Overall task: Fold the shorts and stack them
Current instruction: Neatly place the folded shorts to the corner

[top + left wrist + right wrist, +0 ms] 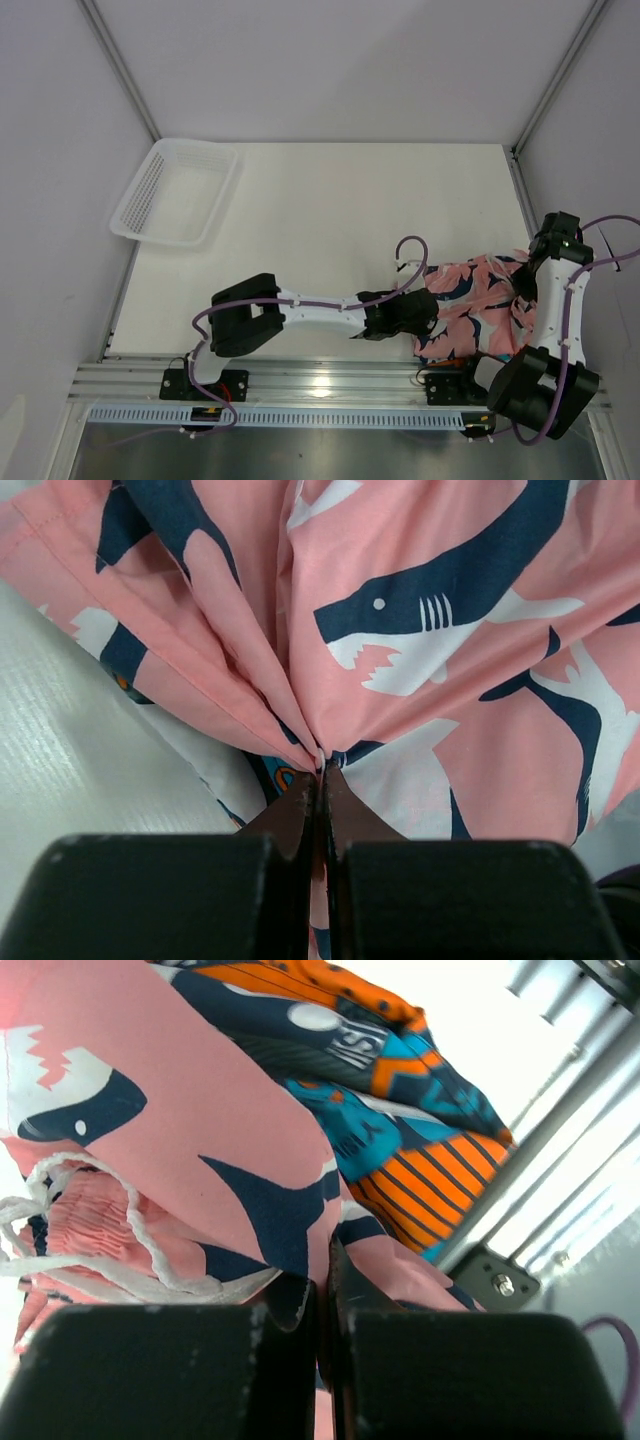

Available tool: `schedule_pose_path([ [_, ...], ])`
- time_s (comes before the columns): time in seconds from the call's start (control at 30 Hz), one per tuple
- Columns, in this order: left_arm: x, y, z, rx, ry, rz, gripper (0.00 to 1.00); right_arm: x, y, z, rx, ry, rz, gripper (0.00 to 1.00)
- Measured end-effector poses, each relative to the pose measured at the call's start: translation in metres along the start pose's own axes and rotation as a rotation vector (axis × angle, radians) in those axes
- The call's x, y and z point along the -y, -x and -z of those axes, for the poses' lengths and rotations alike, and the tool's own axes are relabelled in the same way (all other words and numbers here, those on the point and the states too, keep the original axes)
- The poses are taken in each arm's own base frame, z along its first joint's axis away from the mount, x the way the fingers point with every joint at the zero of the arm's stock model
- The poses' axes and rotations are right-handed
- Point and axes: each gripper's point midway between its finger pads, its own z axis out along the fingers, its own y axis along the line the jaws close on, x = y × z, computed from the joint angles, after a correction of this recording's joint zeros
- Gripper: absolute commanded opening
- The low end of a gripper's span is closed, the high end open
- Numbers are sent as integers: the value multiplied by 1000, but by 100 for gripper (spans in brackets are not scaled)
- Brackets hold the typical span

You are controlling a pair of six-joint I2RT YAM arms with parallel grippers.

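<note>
The pink shorts (478, 300) with navy-and-white sharks lie bunched at the table's near right. My left gripper (428, 316) is shut on their left edge; in the left wrist view the fabric (450, 630) gathers into pleats at the pinched fingertips (322, 768). My right gripper (524, 287) is shut on the right side of the same pink shorts (170, 1090), its tips (325, 1260) buried in cloth beside a white drawstring (90, 1260). The blue-and-orange printed shorts (400, 1110) lie under the pink pair, and a sliver of them (272, 776) shows in the left wrist view.
A white mesh basket (175, 192) sits at the far left of the table. An aluminium rail (330, 385) with the arm bases runs along the near edge. A metal frame post (560, 1110) stands close behind the shorts on the right.
</note>
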Motion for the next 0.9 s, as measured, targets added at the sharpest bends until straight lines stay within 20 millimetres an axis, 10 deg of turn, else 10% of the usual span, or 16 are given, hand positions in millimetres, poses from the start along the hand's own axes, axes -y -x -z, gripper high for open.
schedule_pose_path([
  [0.2,-4,-5,-5,3,33,-8,0,-11,-2,-21,-36,26,26,0],
  [0.37,0,-13,-10,3,51,-27,4,-13,2,-31,-49,28,15,31],
  [0.47,-2,-19,-10,-5,65,-45,26,-15,7,-40,-51,23,16,52],
  [0.5,-2,-20,-10,-8,67,-49,54,-16,7,-43,-55,20,17,56],
  [0.6,-7,-24,-9,-20,86,-66,86,-15,12,-45,-44,9,25,75],
  [0.9,-26,-7,20,-11,111,-74,94,-10,71,-1,202,15,-3,87],
])
